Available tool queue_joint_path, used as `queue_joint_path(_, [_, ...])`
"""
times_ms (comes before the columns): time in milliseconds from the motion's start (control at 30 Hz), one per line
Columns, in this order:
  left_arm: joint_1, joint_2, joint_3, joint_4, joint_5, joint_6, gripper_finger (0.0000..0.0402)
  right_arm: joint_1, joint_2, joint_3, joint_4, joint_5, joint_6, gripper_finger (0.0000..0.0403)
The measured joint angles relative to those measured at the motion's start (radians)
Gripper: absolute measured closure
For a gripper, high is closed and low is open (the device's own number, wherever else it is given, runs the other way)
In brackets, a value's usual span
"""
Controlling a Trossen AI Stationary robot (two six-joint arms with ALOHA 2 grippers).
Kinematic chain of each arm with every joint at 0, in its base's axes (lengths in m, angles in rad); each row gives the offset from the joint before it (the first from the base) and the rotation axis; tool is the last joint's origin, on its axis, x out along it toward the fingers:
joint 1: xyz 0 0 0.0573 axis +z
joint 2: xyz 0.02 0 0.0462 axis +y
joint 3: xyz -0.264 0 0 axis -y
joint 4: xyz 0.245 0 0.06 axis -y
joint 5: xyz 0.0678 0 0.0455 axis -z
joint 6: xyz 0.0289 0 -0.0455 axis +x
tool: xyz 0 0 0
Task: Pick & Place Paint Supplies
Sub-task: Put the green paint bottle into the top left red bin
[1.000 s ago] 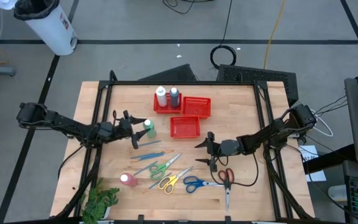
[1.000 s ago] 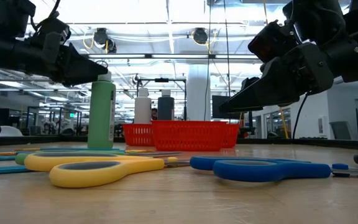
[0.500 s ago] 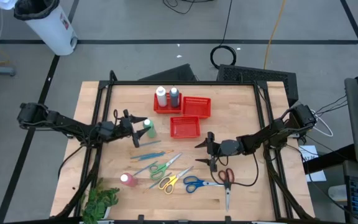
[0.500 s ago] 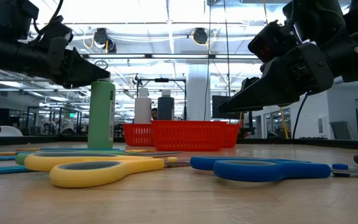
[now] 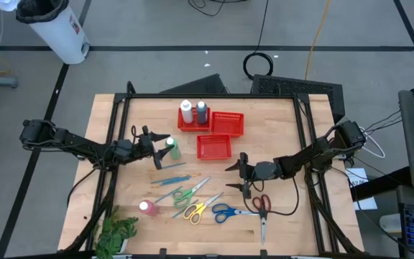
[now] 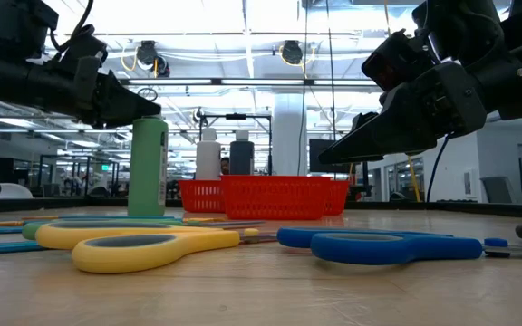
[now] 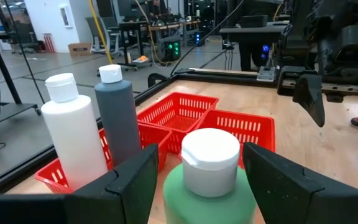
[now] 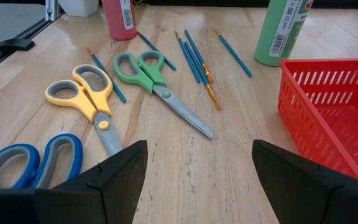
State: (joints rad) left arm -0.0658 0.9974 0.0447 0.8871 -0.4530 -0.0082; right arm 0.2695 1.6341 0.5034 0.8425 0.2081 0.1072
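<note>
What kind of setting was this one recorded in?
Most likely a large robotics lab or workshop hall: concrete floor with loose cables around the wooden table, and rows of ceiling lights above other workstations behind.

Two bottles (image 5: 193, 111) stood in the far basket (image 5: 226, 122), a second basket (image 5: 215, 147) lay just before it, and the scissors (image 5: 221, 208) lay before both, near the table's (image 5: 279, 129) front.

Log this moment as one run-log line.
left claw: open around green bottle, bottle standing on table | right claw: open, empty, above scissors | white and grey bottles in red basket
</note>
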Motion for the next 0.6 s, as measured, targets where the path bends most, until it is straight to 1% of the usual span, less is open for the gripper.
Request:
queue_joint_path(500, [0.000,0.000,0.000,-0.001,0.000,0.000,0.0161,0.000,0.000,0.000,0.000,0.000,0.000,0.0122])
queue_joint_path(600, [0.000,0.000,0.000,-0.001,0.000,0.003,0.0174,0.000,0.000,0.000,0.000,0.000,0.000,0.0122])
